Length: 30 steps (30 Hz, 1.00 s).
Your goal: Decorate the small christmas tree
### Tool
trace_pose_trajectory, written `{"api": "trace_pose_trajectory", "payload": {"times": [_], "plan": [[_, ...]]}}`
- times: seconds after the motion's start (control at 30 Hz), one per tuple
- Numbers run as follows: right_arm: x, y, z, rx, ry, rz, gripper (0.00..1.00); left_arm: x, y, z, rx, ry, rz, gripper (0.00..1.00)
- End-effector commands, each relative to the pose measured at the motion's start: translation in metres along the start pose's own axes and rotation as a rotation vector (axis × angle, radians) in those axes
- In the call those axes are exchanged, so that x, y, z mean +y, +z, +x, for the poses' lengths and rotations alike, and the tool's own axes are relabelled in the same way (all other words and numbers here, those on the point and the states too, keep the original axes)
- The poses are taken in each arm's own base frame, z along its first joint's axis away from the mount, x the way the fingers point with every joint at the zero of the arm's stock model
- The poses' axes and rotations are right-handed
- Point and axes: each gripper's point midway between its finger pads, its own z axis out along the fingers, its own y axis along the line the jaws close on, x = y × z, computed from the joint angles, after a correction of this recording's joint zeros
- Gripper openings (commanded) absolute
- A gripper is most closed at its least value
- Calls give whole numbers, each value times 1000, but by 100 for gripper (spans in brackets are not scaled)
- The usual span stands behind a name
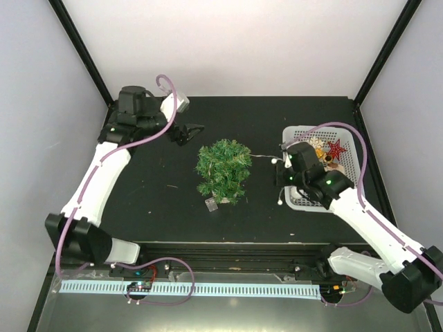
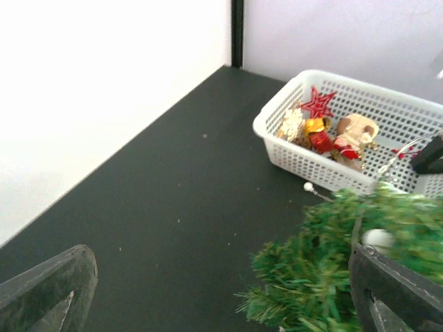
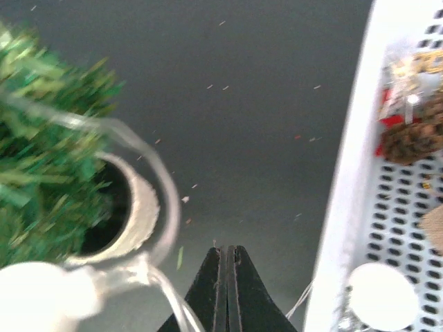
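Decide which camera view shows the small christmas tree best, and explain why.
The top external view: the small christmas tree appears whole and sharp, unobstructed. The left wrist view catches only some blurred branches at its lower right; the right wrist view shows blurred branches and the pot at its left edge.

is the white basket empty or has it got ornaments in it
Not empty: a red star, a gold ornament and a pine cone lie inside the basket.

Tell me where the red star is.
In the top view the red star lies at the far end of the white basket, to the right of the tree.
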Motion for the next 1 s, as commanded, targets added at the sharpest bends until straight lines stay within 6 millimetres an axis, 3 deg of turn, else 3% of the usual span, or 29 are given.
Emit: {"api": "trace_pose_trajectory", "payload": {"times": [0.0,0.1,0.27,0.4,0.57,0.7,0.97], "plan": [[22,-7,23,33,-31,-36,1,-40,-39,-30,-79,133,59,99],[46,-11,40,62,-59,-94,1,-71,-63,-40,-105,189,100,99],[83,-22,55,86,-87,-180,1,-117,-75,-24,-73,260,197,99],[119,-30,68,120,-132,-237,1,-158,-78,2,-17,311,315,99],[167,-49,71,132,-176,-334,1,-192,-79,36,36,341,445,96],[196,-67,64,117,-174,-422,1,-211,-79,59,60,354,528,94],[222,-90,40,64,-127,-544,1,-219,-60,94,97,310,561,94]]}}
